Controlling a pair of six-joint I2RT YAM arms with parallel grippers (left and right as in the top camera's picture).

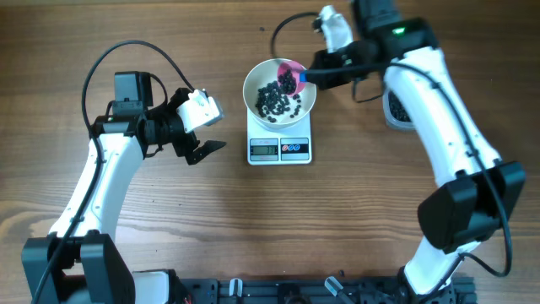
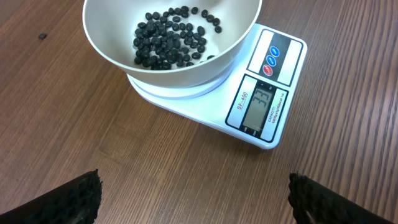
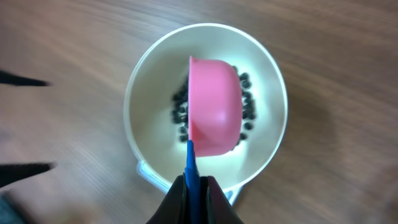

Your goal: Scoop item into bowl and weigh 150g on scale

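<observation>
The right pincer (image 3: 194, 186) clamps the pink scoop (image 3: 214, 106), upturned over the bowl (image 1: 248, 91) on the scale (image 1: 280, 150). Many beans (image 1: 274, 100) are in, so little scooping is likely left. The left pincer (image 2: 196, 208) stands apart.

A robot laboratory bench is indicated, rather than a home kitchen. A brown wood-grain tabletop (image 1: 169, 236) is filmed from straight above. Two white-and-black jointed robot arms, one at the left (image 1: 97, 181) and one at the right (image 1: 439, 118), are mounted at its near edge, where a black rail (image 1: 278, 291) is fitted. Loose black cables (image 1: 126, 49) are looped above the arms. Kitchen goods are set out between them: a small white rectangular digital kitchen scale (image 1: 280, 149), a round glossy white bowl (image 3: 152, 124) placed on it, small round black beads (image 2: 168, 40) and a round pink plastic scoop (image 3: 214, 106). The room around the table cannot be told.
</observation>
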